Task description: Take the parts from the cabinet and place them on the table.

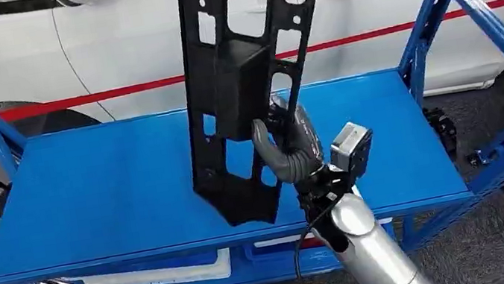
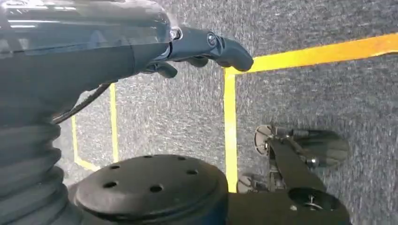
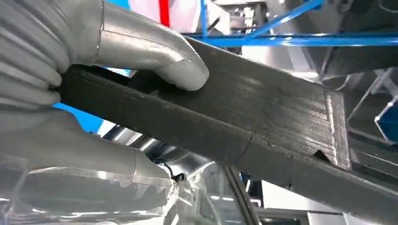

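Note:
A long black plastic part (image 1: 239, 76) with several cut-outs stands nearly upright above the blue table top (image 1: 105, 186). My right hand (image 1: 287, 144) grips it near its lower half, thumb across the front, and its bottom end hangs just above the table. Up close in the right wrist view, the part's dark ribbed edge (image 3: 244, 122) runs between my grey thumb (image 3: 155, 51) and fingers (image 3: 70, 93). My left hand (image 2: 197, 51) hangs beside my body over the floor, its dark fingers extended and holding nothing.
The blue table is framed by blue slanted struts (image 1: 478, 10) on the right and left. A white car (image 1: 107, 50) and a red barrier belt stand behind it. White trays (image 1: 163, 272) sit on the lower shelf. Yellow floor lines (image 2: 230, 122) mark the grey carpet.

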